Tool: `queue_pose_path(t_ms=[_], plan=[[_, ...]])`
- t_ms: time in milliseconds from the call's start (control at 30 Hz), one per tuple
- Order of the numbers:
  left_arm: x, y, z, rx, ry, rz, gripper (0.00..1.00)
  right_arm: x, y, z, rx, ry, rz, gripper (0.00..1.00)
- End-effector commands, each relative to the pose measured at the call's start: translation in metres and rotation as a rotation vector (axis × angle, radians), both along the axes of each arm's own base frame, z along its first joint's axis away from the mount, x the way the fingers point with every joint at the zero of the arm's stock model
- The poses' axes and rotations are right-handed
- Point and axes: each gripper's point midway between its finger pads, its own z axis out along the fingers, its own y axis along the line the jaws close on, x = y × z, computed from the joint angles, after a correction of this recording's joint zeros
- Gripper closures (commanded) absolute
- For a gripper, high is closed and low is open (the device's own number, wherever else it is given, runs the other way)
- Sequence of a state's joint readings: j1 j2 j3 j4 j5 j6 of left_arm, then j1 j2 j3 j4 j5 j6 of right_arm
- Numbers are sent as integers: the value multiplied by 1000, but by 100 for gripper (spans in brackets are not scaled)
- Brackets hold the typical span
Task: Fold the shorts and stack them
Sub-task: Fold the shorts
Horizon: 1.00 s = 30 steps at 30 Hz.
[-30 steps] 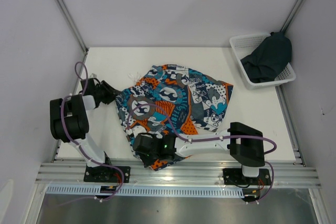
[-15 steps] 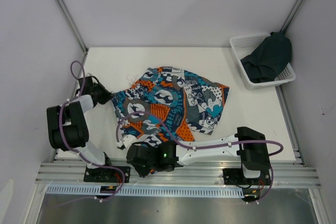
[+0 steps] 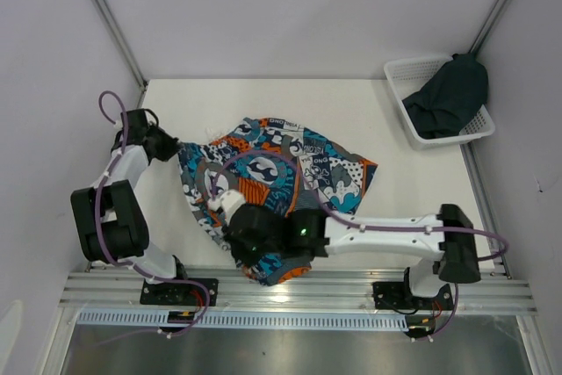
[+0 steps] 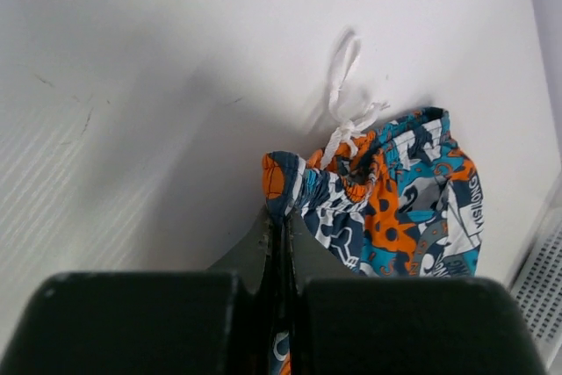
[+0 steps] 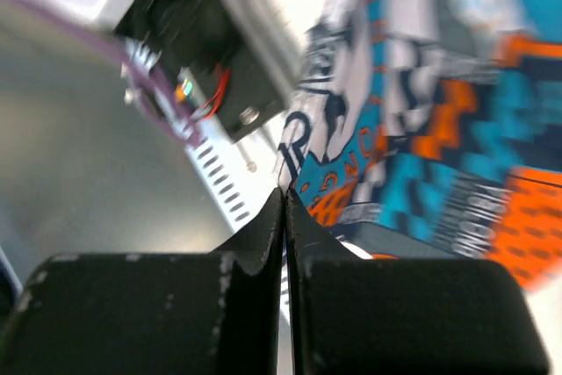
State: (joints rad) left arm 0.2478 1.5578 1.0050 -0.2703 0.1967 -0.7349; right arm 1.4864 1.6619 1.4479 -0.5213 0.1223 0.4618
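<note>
The printed shorts lie crumpled on the white table, left of centre. My left gripper is shut on their left waistband corner; in the left wrist view the fabric is pinched between the fingers, with the white drawstring loose beyond it. My right gripper is shut on the near edge of the printed shorts and holds it above the table's front edge; the right wrist view shows the cloth hanging from the tips. The plain dark shorts sit bundled in the basket.
The white mesh basket stands at the back right corner. An aluminium rail runs along the table's front edge. White walls close in the left, back and right sides. The left arm's base and cables show in the right wrist view.
My left gripper has moved back and left, dragging the waistband corner. My right gripper has risen straight up at the front edge with the cloth. The printed shorts have shifted left and bunched.
</note>
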Motion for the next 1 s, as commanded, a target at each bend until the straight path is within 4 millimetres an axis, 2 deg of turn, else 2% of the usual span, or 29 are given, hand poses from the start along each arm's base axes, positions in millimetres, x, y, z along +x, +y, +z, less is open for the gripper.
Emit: queue_pose_path(t_ms=[0, 33, 67, 133, 167, 200, 233, 267, 300, 333, 367, 400, 467, 533, 567, 800, 833, 967], plan=[[4, -3, 39, -30, -48, 79, 100, 39, -32, 43, 75, -19, -83, 100], [4, -5, 45, -27, -56, 79, 100, 48, -42, 49, 88, -23, -103, 100], [9, -10, 57, -18, -74, 71, 100, 65, -50, 51, 89, -22, -141, 100], [12, -7, 75, 15, -43, 122, 100, 82, -66, 56, 90, -23, -186, 100], [12, -13, 76, 25, -15, 127, 100, 98, -74, 60, 95, -26, -224, 100], [11, -8, 74, 48, 24, 184, 100, 107, -81, 60, 89, -29, -247, 100], [16, -9, 86, 51, 56, 198, 100, 115, -88, 67, 105, -35, -272, 100], [19, -18, 84, 51, 81, 185, 100, 123, -94, 70, 110, -34, -293, 100], [21, -23, 83, 43, 105, 191, 100, 140, -104, 72, 110, -38, -340, 100], [28, -26, 90, 44, 130, 198, 100, 147, -112, 77, 122, -41, -365, 100], [30, -34, 88, 43, 152, 188, 100, 154, -118, 80, 126, -43, -384, 100], [37, -39, 95, 31, 142, 195, 100, 167, -129, 81, 125, -47, -427, 100], [46, -51, 90, 15, 163, 194, 100, 176, -143, 89, 139, -56, -467, 100], [54, -52, 94, -4, 153, 213, 100, 193, -160, 92, 138, -63, -529, 100], [59, -66, 94, -21, 150, 204, 100, 197, -167, 96, 149, -68, -546, 100], [79, -73, 84, -109, 178, 294, 100, 245, -216, 95, 134, -69, -691, 100], [82, -74, 85, -122, 176, 297, 100, 257, -230, 96, 133, -75, -736, 100], [90, -82, 85, -178, 172, 335, 100, 278, -251, 99, 152, -67, -794, 100]])
